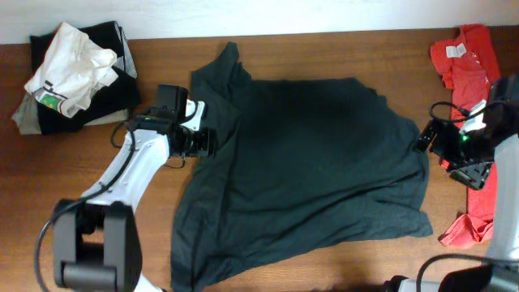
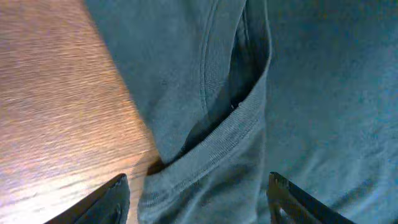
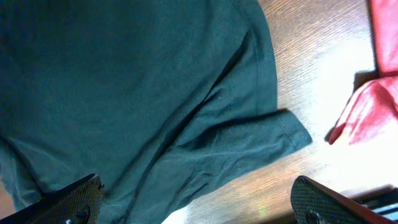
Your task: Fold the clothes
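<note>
A black T-shirt point(image 1: 308, 162) lies spread flat on the wooden table; no white letters show on the side facing up. My left gripper point(image 1: 207, 142) is open at the shirt's left edge. In the left wrist view its fingers point(image 2: 199, 199) straddle the stitched hem without closing on it. My right gripper point(image 1: 423, 138) is open just off the shirt's right edge. In the right wrist view its fingers point(image 3: 199, 202) hover over a sleeve corner point(image 3: 273, 134) and bare wood. The red-orange T-shirt point(image 1: 469, 65) lies crumpled at the right edge, partly under my right arm.
A pile of other clothes point(image 1: 73, 73), white on dark, sits at the back left corner. Bare table point(image 1: 324, 268) shows along the front and to the left point(image 2: 56, 106). Red cloth point(image 3: 373, 102) lies close to my right gripper.
</note>
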Motion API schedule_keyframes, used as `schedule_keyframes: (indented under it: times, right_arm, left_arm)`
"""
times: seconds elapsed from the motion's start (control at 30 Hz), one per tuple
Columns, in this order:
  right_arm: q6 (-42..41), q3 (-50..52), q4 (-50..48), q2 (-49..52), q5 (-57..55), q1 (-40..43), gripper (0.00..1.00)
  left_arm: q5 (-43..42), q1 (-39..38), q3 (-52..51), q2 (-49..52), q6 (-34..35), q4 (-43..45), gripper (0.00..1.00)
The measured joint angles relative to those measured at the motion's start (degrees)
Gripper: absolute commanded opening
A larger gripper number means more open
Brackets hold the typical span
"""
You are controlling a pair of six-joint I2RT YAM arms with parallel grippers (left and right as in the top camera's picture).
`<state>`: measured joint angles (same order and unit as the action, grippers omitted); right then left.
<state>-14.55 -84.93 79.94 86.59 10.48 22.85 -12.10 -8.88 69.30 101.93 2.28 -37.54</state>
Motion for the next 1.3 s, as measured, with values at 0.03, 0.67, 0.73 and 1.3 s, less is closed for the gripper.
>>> schedule_keyframes:
  times: [0.03, 0.67, 0.73, 1.3]
  right_arm:
    - [0.1, 0.0, -0.3, 0.5, 0.2, 0.0, 0.99]
    - [0.2, 0.0, -3.8, 0.6, 1.1, -8.7, 0.95]
    - [0.2, 0.0, -3.8, 0.6, 1.1, -8.7, 0.95]
    - [0.2, 0.0, -4.8, 0.6, 1.0, -8.7, 0.95]
  left_arm:
    - [-0.2, 0.0, 0.0, 0.7, -1.2, 0.3, 0.71]
    - [0.5, 0.4, 0.0, 7.5, -7.7, -3.3, 0.16]
    - [0.5, 0.4, 0.0, 7.5, -7.8, -3.6, 0.14]
    - [5.7, 11.4, 6.0, 7.5, -8.0, -11.5, 0.01]
